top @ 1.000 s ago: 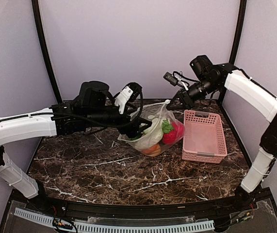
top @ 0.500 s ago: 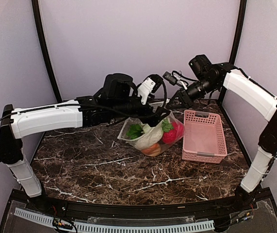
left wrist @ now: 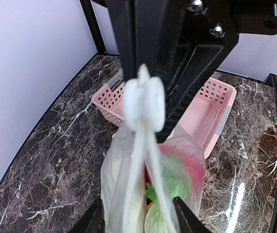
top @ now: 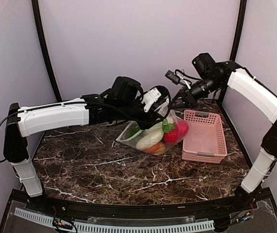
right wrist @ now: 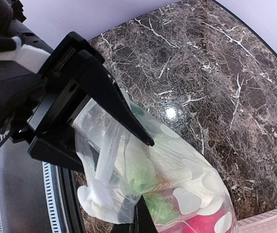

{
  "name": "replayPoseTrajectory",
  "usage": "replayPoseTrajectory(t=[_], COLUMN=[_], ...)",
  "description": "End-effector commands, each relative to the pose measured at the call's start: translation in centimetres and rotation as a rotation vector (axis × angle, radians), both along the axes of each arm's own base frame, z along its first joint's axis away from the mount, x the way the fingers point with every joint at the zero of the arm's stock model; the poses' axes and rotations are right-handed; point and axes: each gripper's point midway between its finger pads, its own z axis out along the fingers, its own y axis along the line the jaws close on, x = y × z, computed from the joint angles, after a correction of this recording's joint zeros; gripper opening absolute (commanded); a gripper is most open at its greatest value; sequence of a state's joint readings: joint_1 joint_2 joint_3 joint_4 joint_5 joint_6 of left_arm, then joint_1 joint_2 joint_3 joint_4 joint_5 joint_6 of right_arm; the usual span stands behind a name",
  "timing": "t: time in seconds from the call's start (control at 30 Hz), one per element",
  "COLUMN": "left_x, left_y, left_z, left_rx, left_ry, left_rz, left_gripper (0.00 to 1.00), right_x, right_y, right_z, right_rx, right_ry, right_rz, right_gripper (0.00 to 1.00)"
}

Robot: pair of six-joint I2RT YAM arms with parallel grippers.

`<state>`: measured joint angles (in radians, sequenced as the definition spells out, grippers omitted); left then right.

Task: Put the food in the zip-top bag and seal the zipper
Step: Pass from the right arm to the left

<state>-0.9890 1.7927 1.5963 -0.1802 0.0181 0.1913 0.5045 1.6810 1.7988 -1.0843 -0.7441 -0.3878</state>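
The clear dotted plastic zip-top bag (top: 150, 138) is sitting rear of centre on the dark marble table (top: 104, 170), the small toy fruits and vegetables (top: 174, 133) lying inside it. The pink slatted plastic basket (top: 203, 156) is standing just right of it. The left gripper (top: 163, 114) is straddling the bag's raised top from the left, the right gripper (top: 173, 105) pinching it from the rear right.

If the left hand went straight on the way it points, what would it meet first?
The clear, white-dotted plastic bag: its gathered top lies between the left hand's fingers; just beyond, apparently, the right hand pinching it.
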Motion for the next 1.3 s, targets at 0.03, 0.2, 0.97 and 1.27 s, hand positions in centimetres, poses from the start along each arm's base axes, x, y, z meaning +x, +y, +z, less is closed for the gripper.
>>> replayPoseTrajectory(t=[0.03, 0.2, 0.97, 1.27], left_x=[0.1, 0.9, 0.2, -0.2], left_y=[3.2, 3.8, 3.4, 3.3], left_z=[0.8, 2.7, 1.9, 1.6], left_rx=[-0.012, -0.12, -0.177, -0.189], left_ry=[0.051, 0.046, 0.089, 0.105], left_rz=[0.036, 0.045, -0.022, -0.034], left_gripper=[0.43, 0.28, 0.05, 0.06], right_x=[-1.5, -3.1, -0.2, 2.4], right_y=[0.2, 0.4, 1.3, 2.0], right_z=[2.3, 2.7, 1.2, 1.2], right_rx=[0.059, 0.104, 0.079, 0.059], right_ry=[-0.046, -0.046, -0.021, -0.087], right_rz=[0.059, 0.159, 0.063, 0.037], right_gripper=[0.0, 0.0, 0.34, 0.33])
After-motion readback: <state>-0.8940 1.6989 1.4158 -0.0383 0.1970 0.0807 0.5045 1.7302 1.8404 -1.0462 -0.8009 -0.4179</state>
